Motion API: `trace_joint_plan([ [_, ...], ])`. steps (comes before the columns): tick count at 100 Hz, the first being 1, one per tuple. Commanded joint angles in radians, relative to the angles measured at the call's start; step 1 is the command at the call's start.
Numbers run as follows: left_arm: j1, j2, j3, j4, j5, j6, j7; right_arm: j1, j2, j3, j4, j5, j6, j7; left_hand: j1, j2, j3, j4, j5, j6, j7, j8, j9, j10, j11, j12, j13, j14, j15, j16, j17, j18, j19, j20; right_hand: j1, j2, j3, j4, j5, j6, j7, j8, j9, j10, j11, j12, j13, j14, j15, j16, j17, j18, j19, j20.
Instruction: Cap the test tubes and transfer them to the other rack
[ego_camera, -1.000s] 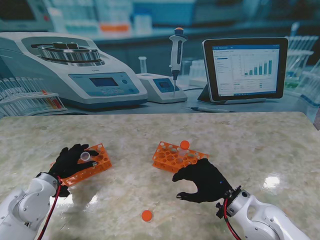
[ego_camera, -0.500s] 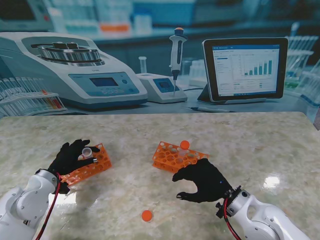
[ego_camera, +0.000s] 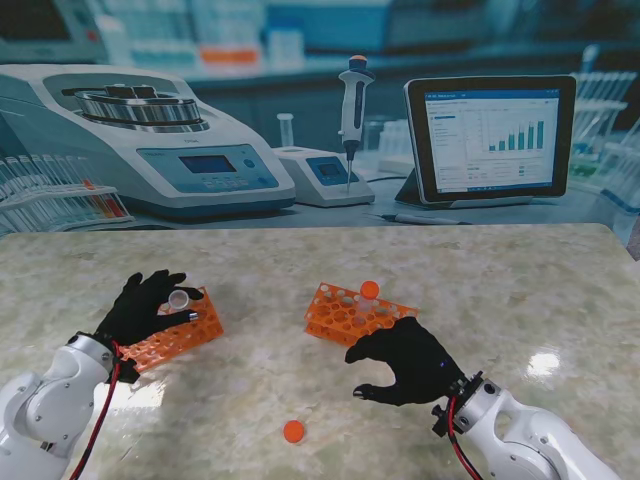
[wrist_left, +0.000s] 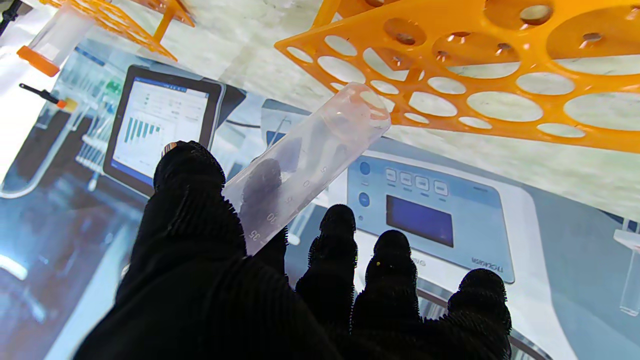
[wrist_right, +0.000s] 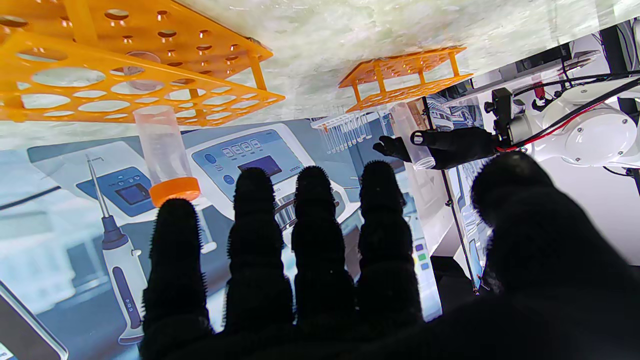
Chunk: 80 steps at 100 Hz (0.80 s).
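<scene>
Above left rack (ego_camera: 178, 330), uncapped tube (ego_camera: 178, 300) stands tilted.

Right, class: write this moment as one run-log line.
left hand: shut on clear uncapped plastic tube, above left orange rack | right hand: open, near right orange rack | loose orange cap: on table

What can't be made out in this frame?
- Tube bottom: left hand covers it in the stand view.
- Left rack: cut off by the left wrist view's edge.
- Right hand palm: faces away from the stand camera; the wrist view shows only fingers.
</scene>
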Motion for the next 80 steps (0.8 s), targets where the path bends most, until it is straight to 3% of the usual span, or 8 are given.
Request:
trace_joint_plan([
  [1,0.005,-0.002,0.002,-0.023,0.001,-0.008,0.005,-0.01,-0.001,0.0,-0.004,0.0,0.0,0.0,0.13,0.141,0.074,0.011,0.143,-0.076,0.058,0.022,0.034,0.006,0.001,-0.003,0.034,0.022,0.006,0.012,-0.015,0.002,-0.024,0.007,-0.01,0.037,-0.019,0.025,-0.028,0.007,-0.01,-0.005,0.016,-0.037,-0.006,0.007,-0.03,-0.015,-0.054,-0.015,-0.015,0.016,-0.017,0.003],
  [13,0.01,-0.002,0.009,-0.044,0.004,-0.017,0.01,-0.011,-0.002,0.002,-0.004,-0.001,-0.002,-0.003,0.142,0.151,0.072,0.01,0.163,-0.068,0.151,0.077,0.076,0.011,0.007,0.017,0.065,0.042,0.011,0.019,-0.019,0.008,-0.018,0.028,-0.009,0.037,-0.019,0.025,-0.027,0.007,-0.009,-0.004,0.017,-0.036,-0.005,0.007,-0.03,-0.016,-0.054,-0.015,-0.015,0.015,-0.017,0.002],
  [37,0.011,-0.004,0.028,-0.086,-0.006,-0.035,0.008,-0.014,-0.002,0.005,-0.005,-0.003,-0.005,-0.008,0.149,0.185,0.067,0.004,0.137,-0.063,0.303,0.295,0.168,0.023,0.027,0.072,0.133,0.081,0.024,0.035,-0.01,0.024,-0.01,0.064,-0.008,0.037,-0.019,0.025,-0.027,0.01,-0.009,-0.005,0.016,-0.036,-0.006,0.007,-0.031,-0.017,-0.055,-0.016,-0.015,0.016,-0.017,0.002],
  [50,0.01,-0.005,0.044,-0.105,-0.017,-0.041,0.007,-0.016,-0.002,0.006,-0.005,-0.005,-0.007,-0.011,0.152,0.202,0.064,0.001,0.111,-0.058,0.359,0.404,0.228,0.057,0.03,0.089,0.191,0.109,0.039,0.045,0.016,0.049,-0.005,0.069,-0.007,0.036,-0.019,0.025,-0.027,0.009,-0.009,-0.005,0.018,-0.035,-0.005,0.007,-0.03,-0.017,-0.054,-0.016,-0.014,0.016,-0.017,0.002],
  [68,-0.003,-0.008,0.082,-0.122,-0.037,-0.045,0.01,-0.019,-0.003,0.009,-0.006,-0.006,-0.011,-0.015,0.158,0.205,0.064,0.001,0.1,-0.049,0.388,0.456,0.308,0.094,0.032,0.083,0.282,0.128,0.065,0.058,0.052,0.084,0.006,0.071,-0.007,0.036,-0.018,0.025,-0.027,0.009,-0.009,-0.005,0.018,-0.036,-0.005,0.007,-0.03,-0.016,-0.055,-0.016,-0.014,0.016,-0.017,0.002],
  [80,-0.015,-0.008,0.111,-0.128,-0.047,-0.045,0.007,-0.022,-0.003,0.012,-0.007,-0.007,-0.012,-0.016,0.162,0.204,0.064,0.0,0.089,-0.052,0.408,0.493,0.364,0.092,0.046,0.086,0.347,0.132,0.087,0.069,0.085,0.11,0.02,0.072,-0.007,0.036,-0.018,0.025,-0.027,0.008,-0.009,-0.005,0.018,-0.036,-0.005,0.008,-0.03,-0.018,-0.055,-0.016,-0.014,0.016,-0.017,0.002],
])
